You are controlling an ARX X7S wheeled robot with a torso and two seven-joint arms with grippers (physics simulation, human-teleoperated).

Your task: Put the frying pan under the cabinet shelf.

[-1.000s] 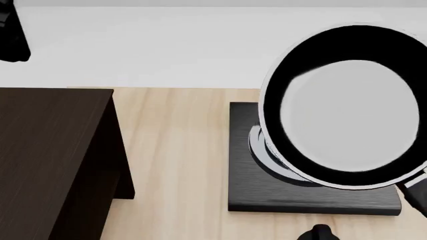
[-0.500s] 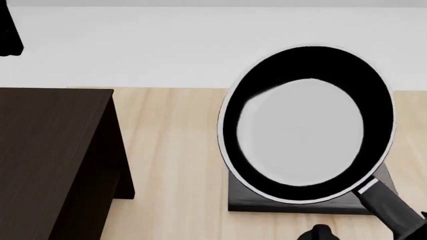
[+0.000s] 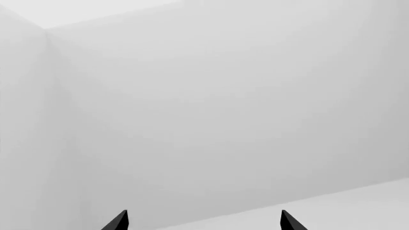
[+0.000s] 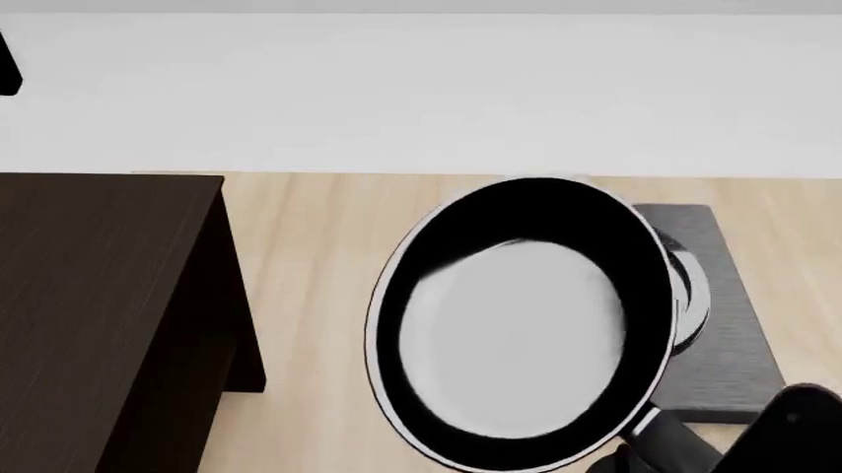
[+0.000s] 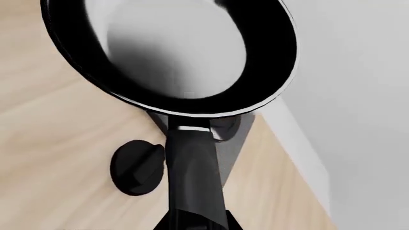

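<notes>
Left wrist: left end effector (image 3: 203, 221) tips apart, facing blank wall. Head: pan (image 4: 520, 325) lower center, over counter (image 4: 329, 296), part covering stove plate (image 4: 724, 325); shelf (image 4: 105, 315) lower left. Right wrist: right end effector's grip hidden below pan handle (image 5: 191, 177); knob (image 5: 135, 166) beside.

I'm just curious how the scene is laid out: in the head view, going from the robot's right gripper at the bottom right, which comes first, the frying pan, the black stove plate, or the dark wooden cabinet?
From the right gripper:
1. Round black frying pan with grey inside: its handle runs to the gripper.
2. Square black stove plate: beneath the pan, right side.
3. Dark brown wood-grain cabinet shelf: far left.
</notes>
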